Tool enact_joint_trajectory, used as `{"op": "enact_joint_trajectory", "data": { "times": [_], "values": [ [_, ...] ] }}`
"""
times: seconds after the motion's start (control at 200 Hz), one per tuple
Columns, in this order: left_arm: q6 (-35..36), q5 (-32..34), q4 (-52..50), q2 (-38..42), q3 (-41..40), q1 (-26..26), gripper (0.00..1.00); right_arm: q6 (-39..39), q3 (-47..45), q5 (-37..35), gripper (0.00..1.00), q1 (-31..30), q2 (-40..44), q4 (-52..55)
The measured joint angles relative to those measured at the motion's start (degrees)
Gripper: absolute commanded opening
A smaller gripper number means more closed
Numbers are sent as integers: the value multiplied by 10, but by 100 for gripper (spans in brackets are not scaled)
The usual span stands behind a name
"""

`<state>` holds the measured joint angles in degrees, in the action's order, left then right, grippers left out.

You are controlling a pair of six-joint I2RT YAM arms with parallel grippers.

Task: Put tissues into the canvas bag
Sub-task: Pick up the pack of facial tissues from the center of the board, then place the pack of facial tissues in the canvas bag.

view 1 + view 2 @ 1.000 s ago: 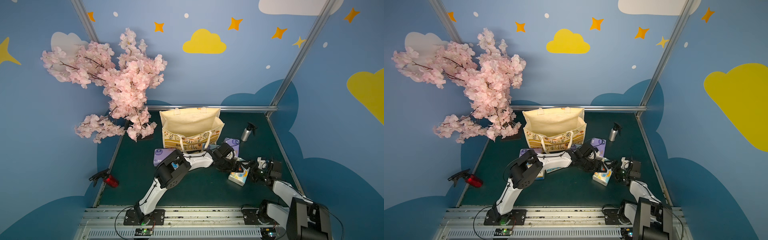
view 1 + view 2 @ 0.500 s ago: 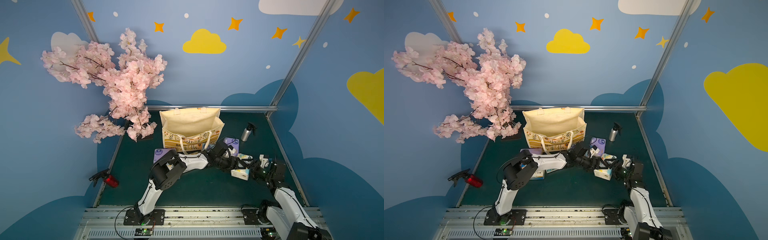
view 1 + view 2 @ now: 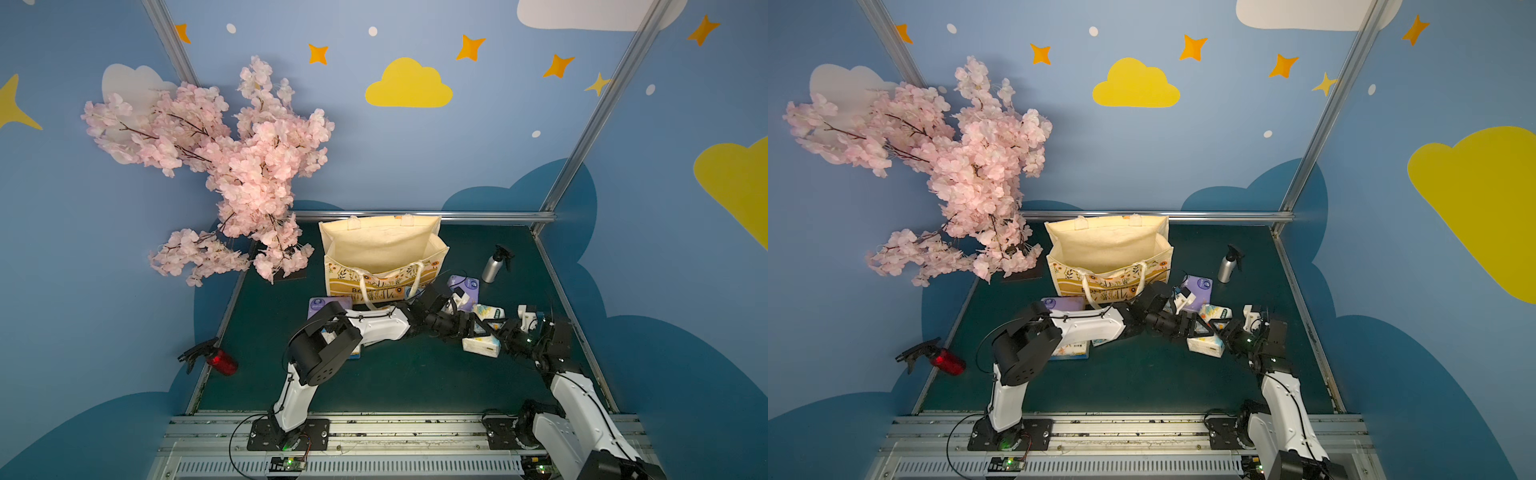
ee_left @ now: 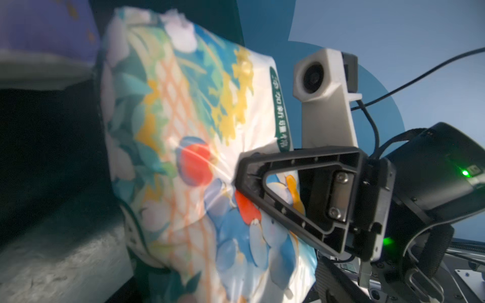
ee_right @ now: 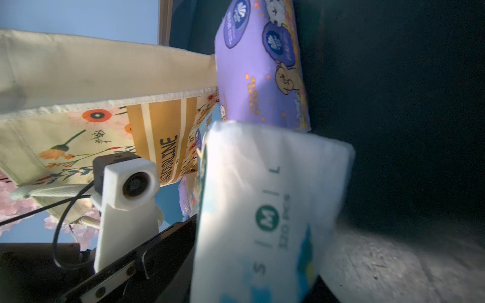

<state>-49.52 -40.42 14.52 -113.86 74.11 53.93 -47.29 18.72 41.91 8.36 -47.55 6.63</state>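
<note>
1. White flowered tissue pack [image 3: 482, 348] sits right of centre in a top view, below and right of the canvas bag [image 3: 376, 245].
2. Our right pincer [image 3: 498, 341] is clamped on one end; the left pincer [image 3: 473, 331] flanks the other end, gripping or not we cannot tell.
3. We should confirm the right hold before drawing the left away.
4. Dark green mat [image 3: 415, 374]; blue cloud-painted walls [image 3: 415, 166]; blossom branch [image 3: 232, 166] upper left.

a staged robot-lab booth: blue walls [image 3: 415, 166] with painted yellow clouds [image 3: 408, 85], silver aluminium frame posts [image 3: 592, 124], fake pink blossom tree [image 3: 249, 174].
</note>
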Motion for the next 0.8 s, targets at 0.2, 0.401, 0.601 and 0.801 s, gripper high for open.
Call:
{"op": "enact_joint_trajectory", "data": {
  "times": [0.2, 0.401, 0.601, 0.801],
  "values": [
    [54, 58, -40, 109, -45, -14, 99, 21, 58, -9, 44, 0, 44, 63],
    [128, 147, -122, 226, -64, -28, 100, 54, 173, -13, 43, 0, 68, 123],
    [192, 255, -198, 353, -93, -37, 99, 75, 263, -7, 42, -5, 45, 151],
    [238, 351, -253, 452, -111, -43, 99, 92, 343, -16, 42, -46, 20, 183]
  ]
}}
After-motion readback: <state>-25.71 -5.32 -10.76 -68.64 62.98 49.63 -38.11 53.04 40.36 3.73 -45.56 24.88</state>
